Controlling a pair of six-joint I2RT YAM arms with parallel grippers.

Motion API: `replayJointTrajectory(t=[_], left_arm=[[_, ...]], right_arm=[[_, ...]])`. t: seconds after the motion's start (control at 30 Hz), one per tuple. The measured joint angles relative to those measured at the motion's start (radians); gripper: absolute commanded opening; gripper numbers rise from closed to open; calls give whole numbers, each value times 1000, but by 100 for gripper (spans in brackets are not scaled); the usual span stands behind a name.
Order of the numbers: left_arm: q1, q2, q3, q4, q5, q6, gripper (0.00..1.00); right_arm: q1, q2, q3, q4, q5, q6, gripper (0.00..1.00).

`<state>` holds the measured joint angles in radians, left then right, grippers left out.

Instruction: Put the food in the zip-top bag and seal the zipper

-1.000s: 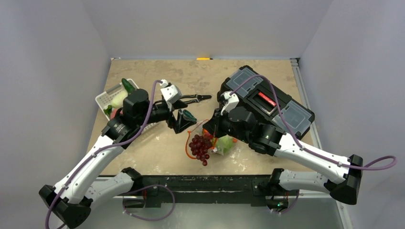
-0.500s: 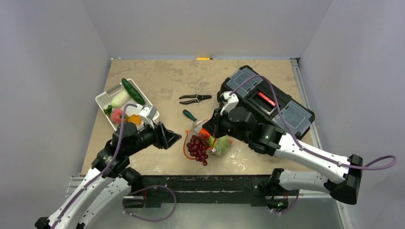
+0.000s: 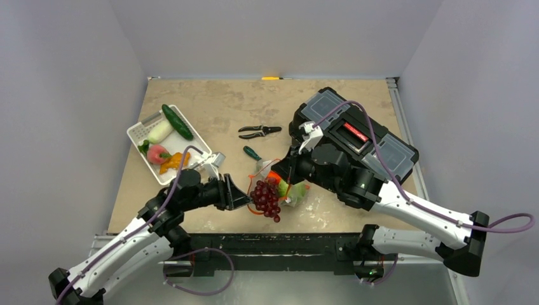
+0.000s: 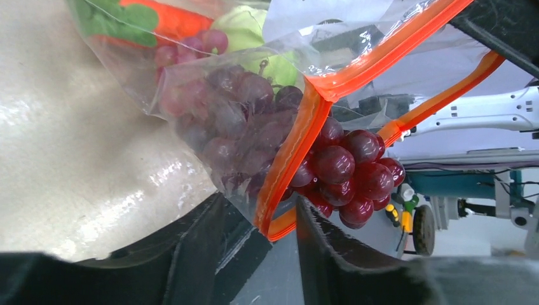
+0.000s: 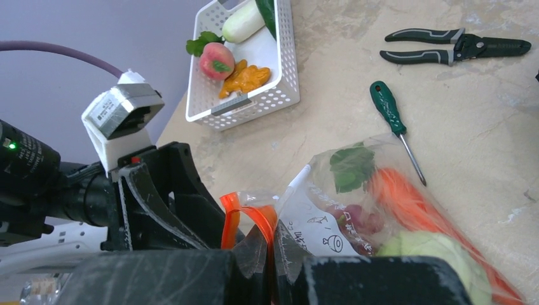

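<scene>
Right fingers point(image 5: 273, 254) are clamped on the mouth edge of the clear crinkly plastic zip-top bag point(image 5: 318, 219), mid-tabletop point(image 3: 222, 101). Left fingers point(image 4: 264, 222) are spread apart, set astride the lower bend of the orange-red zipper strip point(image 4: 292, 152), whose long axis runs up and away from them. Orange carrot point(image 5: 400, 197) and green cabbage point(image 5: 423, 254) are contained, dark purple grape bunch point(image 4: 343, 168) is only half in, and pink-red peach point(image 5: 216, 61) and green cucumber point(image 3: 177, 122) are held in the white slotted basket point(image 5: 279, 95), nearer the left arm.
</scene>
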<state>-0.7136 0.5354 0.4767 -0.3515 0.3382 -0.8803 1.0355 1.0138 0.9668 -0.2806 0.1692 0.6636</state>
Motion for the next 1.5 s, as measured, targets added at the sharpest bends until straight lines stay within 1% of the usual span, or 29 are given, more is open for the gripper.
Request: replayJointTrajectory(t=[0.13,0.2,0.27,0.4,0.43,0.47,0.5,0.67,0.77,0.87,0.93,1.07,1.2,1.37,1.5], left_arm=[[-63,15,-11,16,-22,-19,49],[-85,20,-17,19,-34,-27,45],[-107,29,-22,23,-51,-37,36],[-128,66,-23,36,-64,-45,22],[-130,72,-23,40,-64,-45,16],[-132,79,-23,42,-64,-45,5],[-132,86,-23,43,-66,-45,0],[-132,76,-3,29,-93,-43,0],[-132,49,29,37,-109,-65,0],[-132,6,50,74,-136,-122,0],[-132,-35,57,101,-182,-180,0],[-132,-106,56,111,-282,-291,0],[-132,-95,56,103,-339,-357,0],[-132,-86,84,51,-366,-354,0],[-132,-89,159,-35,-387,-282,0]], right_arm=[[0,-6,-4,5,-5,4,0],[0,-7,-6,6,-5,8,0],[0,-7,-12,10,-5,10,0],[0,-7,-14,9,-5,11,0],[0,-7,-14,9,-5,11,0],[0,-7,-14,8,-5,11,0],[0,-7,-14,7,-5,11,0],[0,11,6,-23,2,10,0],[-8,109,153,-150,64,-1,0],[-46,231,302,-230,86,-34,0],[-77,308,354,-258,92,-64,0],[-105,386,328,-307,71,-106,0],[-107,415,314,-348,45,-134,0],[-108,393,315,-360,36,-157,0],[-108,323,319,-361,9,-166,0]])
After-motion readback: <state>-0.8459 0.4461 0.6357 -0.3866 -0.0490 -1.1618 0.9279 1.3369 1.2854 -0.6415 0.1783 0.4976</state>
